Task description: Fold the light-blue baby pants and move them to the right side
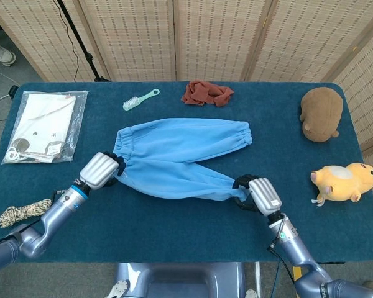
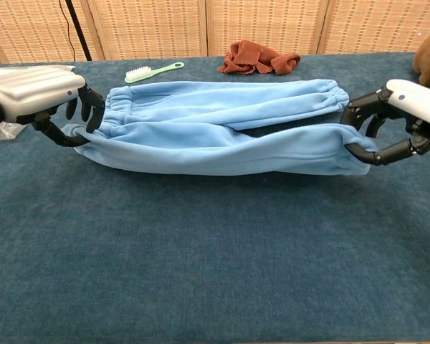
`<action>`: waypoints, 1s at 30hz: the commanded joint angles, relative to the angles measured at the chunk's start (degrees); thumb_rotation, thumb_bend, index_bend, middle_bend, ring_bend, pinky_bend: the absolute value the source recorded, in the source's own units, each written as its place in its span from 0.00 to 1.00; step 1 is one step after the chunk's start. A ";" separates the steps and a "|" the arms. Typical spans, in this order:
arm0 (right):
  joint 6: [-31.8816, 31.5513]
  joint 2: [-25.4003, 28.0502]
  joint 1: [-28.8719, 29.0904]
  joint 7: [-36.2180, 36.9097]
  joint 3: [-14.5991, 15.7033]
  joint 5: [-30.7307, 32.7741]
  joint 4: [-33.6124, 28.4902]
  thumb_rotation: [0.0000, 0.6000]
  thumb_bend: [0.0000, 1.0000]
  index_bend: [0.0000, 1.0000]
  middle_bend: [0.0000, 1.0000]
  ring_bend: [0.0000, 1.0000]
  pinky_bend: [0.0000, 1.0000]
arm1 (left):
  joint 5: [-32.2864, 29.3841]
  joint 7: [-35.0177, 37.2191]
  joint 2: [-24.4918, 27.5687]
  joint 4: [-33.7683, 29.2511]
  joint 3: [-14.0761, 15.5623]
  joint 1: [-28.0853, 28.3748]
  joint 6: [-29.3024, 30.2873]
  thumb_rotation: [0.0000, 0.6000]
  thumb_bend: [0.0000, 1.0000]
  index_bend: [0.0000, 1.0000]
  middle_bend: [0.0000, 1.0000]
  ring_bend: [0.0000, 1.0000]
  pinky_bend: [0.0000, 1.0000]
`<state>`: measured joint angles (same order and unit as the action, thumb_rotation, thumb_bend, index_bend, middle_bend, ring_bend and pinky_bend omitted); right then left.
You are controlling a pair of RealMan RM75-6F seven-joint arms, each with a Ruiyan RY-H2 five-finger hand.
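The light-blue baby pants (image 1: 174,158) (image 2: 215,129) lie at the middle of the blue table. The far leg lies flat, its cuff pointing right. The near leg is lifted and stretched taut between my hands. My left hand (image 1: 99,170) (image 2: 39,93) grips the waistband's near corner. My right hand (image 1: 261,195) (image 2: 408,115) pinches the near leg's cuff, raised off the cloth in the chest view.
A mint brush (image 1: 140,99) and a rust-red cloth (image 1: 206,93) lie behind the pants. A bagged white garment (image 1: 45,125) and a rope coil (image 1: 23,212) sit at left. A brown plush (image 1: 321,113) and a yellow plush (image 1: 343,182) occupy the right side.
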<state>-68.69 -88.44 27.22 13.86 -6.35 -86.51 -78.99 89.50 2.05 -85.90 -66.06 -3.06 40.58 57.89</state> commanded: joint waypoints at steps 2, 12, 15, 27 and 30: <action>2.27 1.56 2.28 -1.34 -3.57 3.11 -1.62 1.00 0.58 0.62 0.53 0.41 0.46 | -5.37 -5.90 3.34 -5.74 -3.27 2.45 -4.84 1.00 0.51 0.66 0.50 0.46 0.52; 8.79 2.91 7.48 -1.41 -9.90 10.16 1.40 1.00 0.58 0.62 0.53 0.41 0.46 | -14.92 -11.24 5.52 -9.31 -7.75 6.35 -11.55 1.00 0.51 0.66 0.50 0.46 0.52; 11.66 2.95 9.08 -0.90 -11.12 12.41 3.10 1.00 0.59 0.62 0.53 0.41 0.46 | -18.85 -13.72 5.94 -9.46 -8.75 7.47 -13.75 1.00 0.51 0.66 0.50 0.46 0.52; 22.57 0.62 16.01 0.53 -14.33 19.77 15.04 1.00 0.59 0.62 0.53 0.41 0.46 | -29.92 -21.01 3.92 -3.89 -11.07 12.75 -17.34 1.00 0.50 0.66 0.50 0.46 0.52; 25.20 -0.39 17.66 1.58 -14.70 20.79 18.53 1.00 0.59 0.62 0.53 0.41 0.46 | -32.06 -22.43 2.89 -1.29 -10.81 13.96 -18.49 1.00 0.50 0.66 0.50 0.46 0.52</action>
<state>-45.14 -88.01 43.61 14.68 -20.64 -66.57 -62.46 58.85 -19.24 -82.19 -69.17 -13.98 53.57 40.22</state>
